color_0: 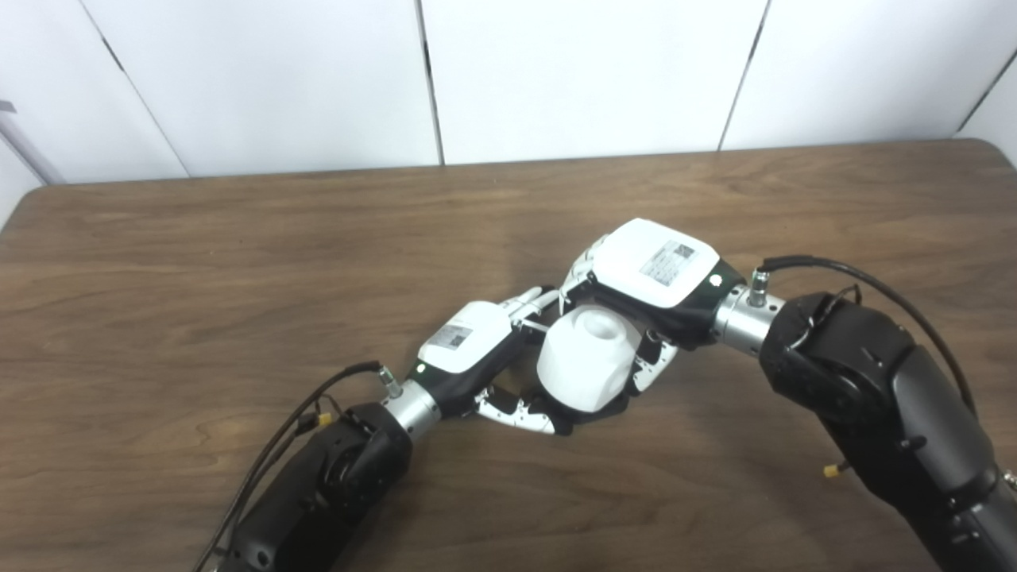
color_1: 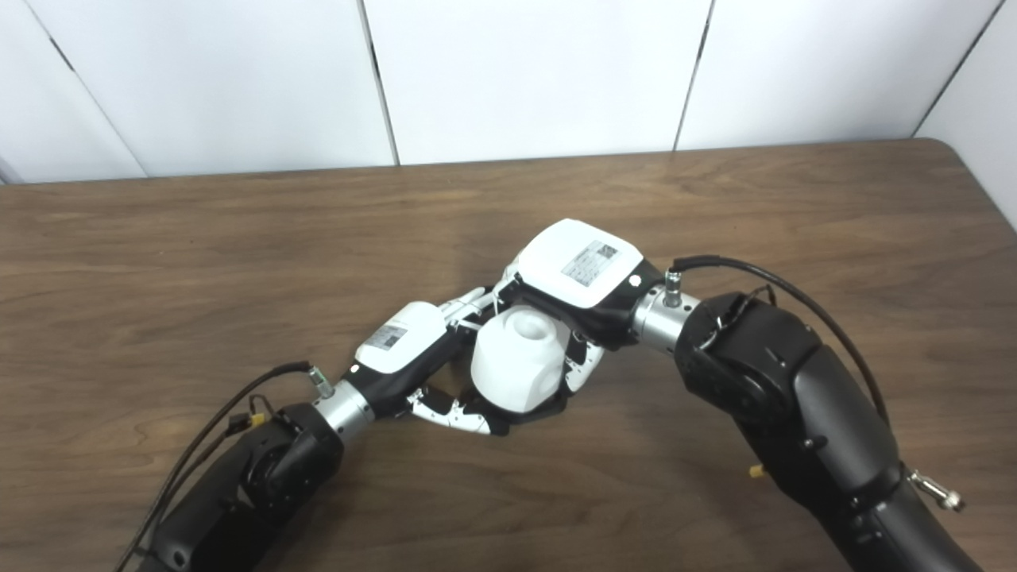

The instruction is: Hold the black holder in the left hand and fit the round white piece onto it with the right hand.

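- We see our left arm (color_0: 318,492) come in from the lower left corner, its forearm slanting up and to the right toward the middle.
- Our left hand (color_0: 469,349) lies low, white back turned up, its fingers (color_0: 516,415) curled forward and inward in a closed grasp.
- Our right arm (color_0: 890,397) comes in from the lower right corner and bends at the metal wrist (color_0: 743,314) toward the left.
- Our right hand (color_0: 651,266) sits higher than the left, white back up, its fingers (color_0: 655,367) wrapped downward in a grip.
- The two hands meet, fingertips touching or nearly so.
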